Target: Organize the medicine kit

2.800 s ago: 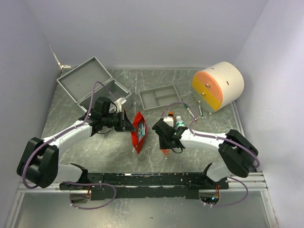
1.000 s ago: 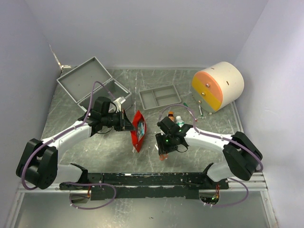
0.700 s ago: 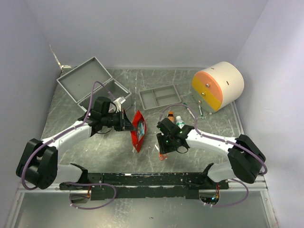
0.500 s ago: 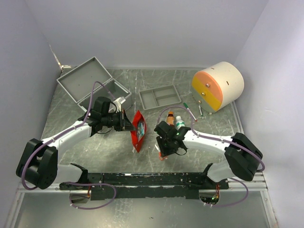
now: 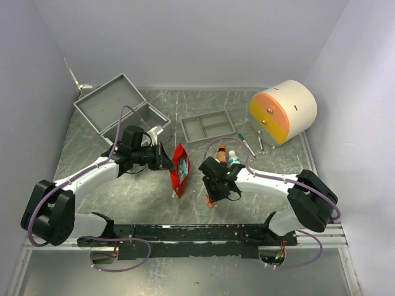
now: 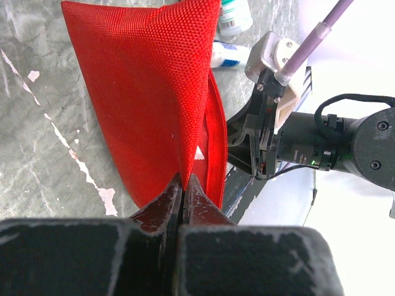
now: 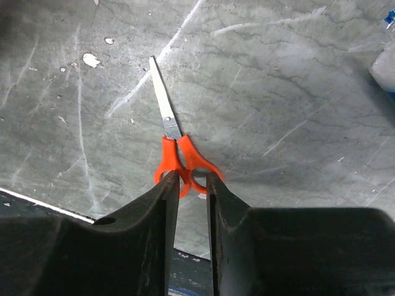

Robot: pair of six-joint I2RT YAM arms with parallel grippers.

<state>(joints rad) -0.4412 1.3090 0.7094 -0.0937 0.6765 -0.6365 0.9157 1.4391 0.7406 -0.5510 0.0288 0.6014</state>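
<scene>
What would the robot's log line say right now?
left gripper: shut on red pouch | right gripper: over orange scissors, grip unclear

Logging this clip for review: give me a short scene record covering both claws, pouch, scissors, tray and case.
left claw: shut on pouch edge
pouch: red fabric, pinched at one edge
right claw: fingers straddle the scissors' handle; grip unclear
scissors: orange handle, blades closed, flat on table
tray: grey, divided, beyond the pouch, untouched
case: grey, open, far left corner
</scene>
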